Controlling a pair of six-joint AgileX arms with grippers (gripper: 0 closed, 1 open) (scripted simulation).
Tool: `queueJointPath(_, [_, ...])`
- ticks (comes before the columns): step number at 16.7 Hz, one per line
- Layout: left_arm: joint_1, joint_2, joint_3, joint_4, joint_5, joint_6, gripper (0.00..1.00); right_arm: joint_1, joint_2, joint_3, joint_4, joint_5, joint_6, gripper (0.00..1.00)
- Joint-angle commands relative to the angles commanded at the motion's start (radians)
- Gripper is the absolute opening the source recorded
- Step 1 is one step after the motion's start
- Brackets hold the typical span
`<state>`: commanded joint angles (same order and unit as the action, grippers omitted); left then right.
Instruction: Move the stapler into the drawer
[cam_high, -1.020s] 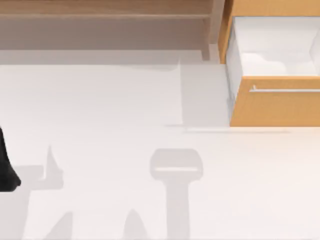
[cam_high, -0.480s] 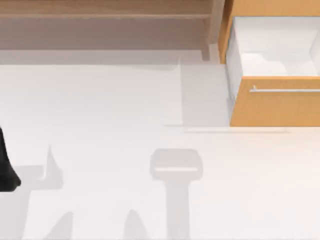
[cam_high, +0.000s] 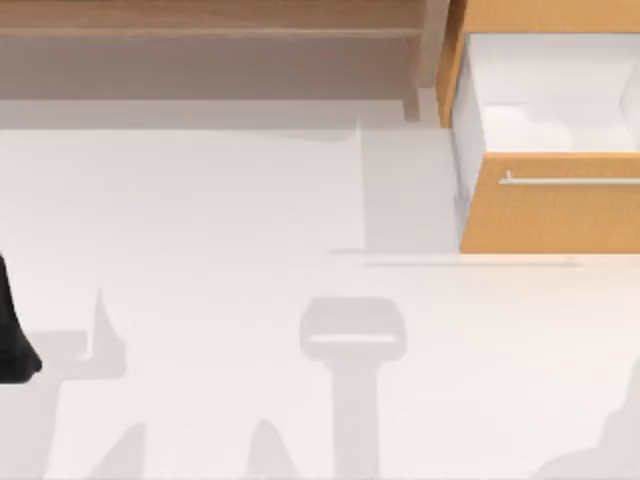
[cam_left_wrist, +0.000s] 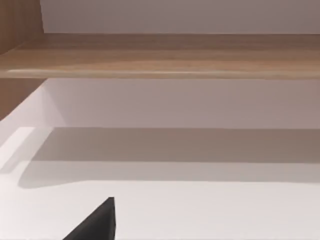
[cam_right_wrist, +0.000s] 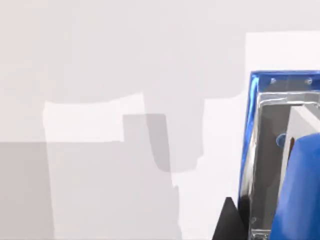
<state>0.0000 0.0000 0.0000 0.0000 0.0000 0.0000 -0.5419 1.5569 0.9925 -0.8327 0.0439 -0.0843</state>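
While drawer (cam_high: 548, 205) stands open, right gripper holds blue stapler (cam_right_wrist: 280, 160).

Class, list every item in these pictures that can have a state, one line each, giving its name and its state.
Orange-tan wooden drawer with silver bar handle: pulled open, white inside exposed.
Blue and silver stapler: held above the white table by the right gripper, not in the drawer.
Wide brown wooden shelf: nothing visible on it.
Left arm: at the table's left edge.

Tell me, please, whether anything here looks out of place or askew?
Nothing stands out. The drawer sits pulled open and square at the table's right; the stapler is held above the table in the right gripper.
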Motion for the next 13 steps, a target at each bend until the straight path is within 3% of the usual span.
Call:
queueJointPath(5, [0.000,0.000,0.000,0.000,0.000,0.000,1.00,0.225,0.115,0.381,-0.054,0.014,0.089,0.00])
queueJointPath(13, [0.000,0.000,0.000,0.000,0.000,0.000,1.00,0.595,0.542,0.951,-0.224,-0.066,0.198,0.00])
